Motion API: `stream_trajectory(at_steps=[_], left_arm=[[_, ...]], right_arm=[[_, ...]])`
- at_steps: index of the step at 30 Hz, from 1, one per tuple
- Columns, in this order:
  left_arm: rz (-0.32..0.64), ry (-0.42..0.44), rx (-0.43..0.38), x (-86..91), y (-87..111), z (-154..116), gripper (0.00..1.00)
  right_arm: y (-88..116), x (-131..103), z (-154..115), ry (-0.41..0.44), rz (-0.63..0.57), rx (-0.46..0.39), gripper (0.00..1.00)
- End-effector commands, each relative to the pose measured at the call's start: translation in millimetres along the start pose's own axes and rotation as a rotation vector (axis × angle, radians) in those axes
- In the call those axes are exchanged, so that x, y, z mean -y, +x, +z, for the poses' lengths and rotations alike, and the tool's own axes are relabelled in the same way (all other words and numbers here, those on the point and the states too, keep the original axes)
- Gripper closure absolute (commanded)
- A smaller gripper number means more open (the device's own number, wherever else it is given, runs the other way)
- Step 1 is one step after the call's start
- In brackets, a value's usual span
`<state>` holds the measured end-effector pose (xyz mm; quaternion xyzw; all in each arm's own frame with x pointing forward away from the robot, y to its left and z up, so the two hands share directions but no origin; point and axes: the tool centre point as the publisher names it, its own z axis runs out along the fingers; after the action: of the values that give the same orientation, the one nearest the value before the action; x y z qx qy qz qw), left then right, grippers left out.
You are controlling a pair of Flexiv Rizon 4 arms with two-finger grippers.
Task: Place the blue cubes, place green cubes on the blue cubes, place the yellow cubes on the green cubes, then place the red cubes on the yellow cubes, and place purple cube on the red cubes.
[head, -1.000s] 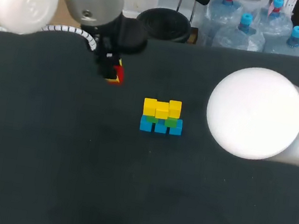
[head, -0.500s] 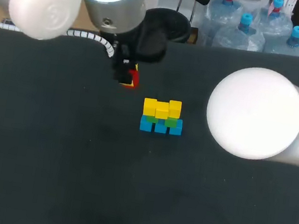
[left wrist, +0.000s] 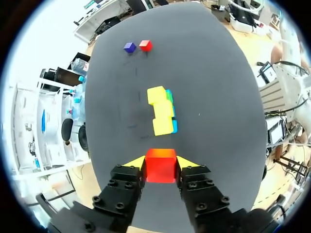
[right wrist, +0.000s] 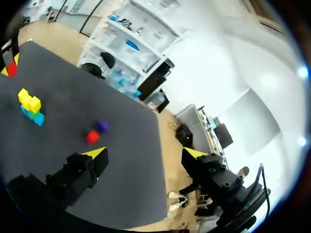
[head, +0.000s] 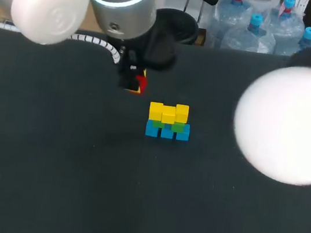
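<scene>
A stack stands mid-table: blue cubes [head: 166,131] at the base, green cubes [head: 166,125] on them, yellow cubes [head: 168,112] on top. My left gripper [head: 135,85] hangs just behind and left of the stack, shut on a red cube [head: 140,82]. The left wrist view has this red cube [left wrist: 160,167] between both yellow-tipped fingers, with the yellow cubes [left wrist: 160,109] ahead. Farther off lie a second red cube [left wrist: 145,45] and a purple cube [left wrist: 129,47]. My right gripper [right wrist: 146,154] stands open and holds nothing, high over the table, with the red cube [right wrist: 92,137] and purple cube [right wrist: 102,126] ahead.
My right arm's white housing [head: 294,125] covers the right part of the table in the head view and hides the loose red and purple cubes there. The dark tabletop [head: 75,186] spreads in front of the stack.
My left gripper has carried the red cube to the right, closer to the stack. My right arm's housing has shifted right and slightly back.
</scene>
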<state>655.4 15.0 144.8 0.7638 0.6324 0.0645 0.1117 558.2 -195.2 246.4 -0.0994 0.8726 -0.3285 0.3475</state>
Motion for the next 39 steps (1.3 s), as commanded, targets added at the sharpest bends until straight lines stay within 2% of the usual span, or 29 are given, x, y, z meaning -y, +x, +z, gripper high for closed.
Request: stream_trajectory(at_steps=[1,6,11,20,26,39], left_arm=[[0.006,-0.001,-0.009,1.4,-6.5,-1.3,1.0],[0.013,0.005,-0.017,2.9,-8.7,0.1,1.0],[0.027,0.004,-0.024,4.4,-11.8,3.2,1.0],[0.034,0.011,-0.029,2.3,-26.9,19.4,1.0],[0.029,0.031,-0.041,-5.2,-35.8,34.8,1.0],[-0.013,0.06,-0.082,-20.7,-44.4,46.5,1.0]], right_arm=[[27.2,46.1,-18.4,0.008,0.049,0.01,0.0],[40.8,71.0,-22.2,0.089,0.091,0.0,0.0],[44.9,98.4,-18.2,0.154,0.139,-0.001,0.0],[44.9,98.4,-18.2,0.154,0.139,-0.001,0.0],[44.9,98.4,-18.2,0.154,0.139,-0.001,0.0],[44.9,98.4,-18.2,0.154,0.139,-0.001,0.0]])
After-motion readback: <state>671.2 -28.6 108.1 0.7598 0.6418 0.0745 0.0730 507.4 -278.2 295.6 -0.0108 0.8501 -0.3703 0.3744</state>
